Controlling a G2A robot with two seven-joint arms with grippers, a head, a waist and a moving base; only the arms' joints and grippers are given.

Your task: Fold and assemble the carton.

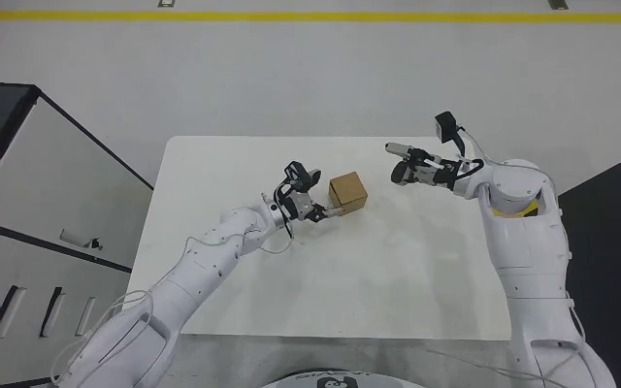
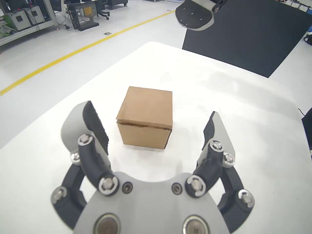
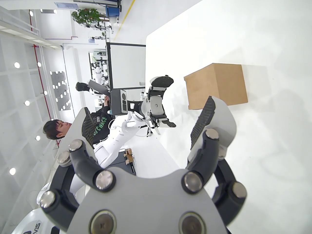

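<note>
Top view: one brown carton [image 1: 347, 192], closed into a cube, stands on the white bench [image 1: 408, 281], nearer the far edge than the near one. There is bare surface on all sides, widest toward the near edge. Two arms counted. The left end effector [image 1: 323, 211] sits just beside the carton's left face, fingers apart. The right end effector [image 1: 394, 162] is off to the carton's right with a clear gap, fingers apart.

Left wrist view: the carton sits ahead of the spread fingers, touching neither. A flap seam runs along the top edge of its near face. The right end effector hangs high over the bench, near its far edge.

Right wrist view: two plain faces of the carton show. The left end effector is beside it, jaws wide.
</note>
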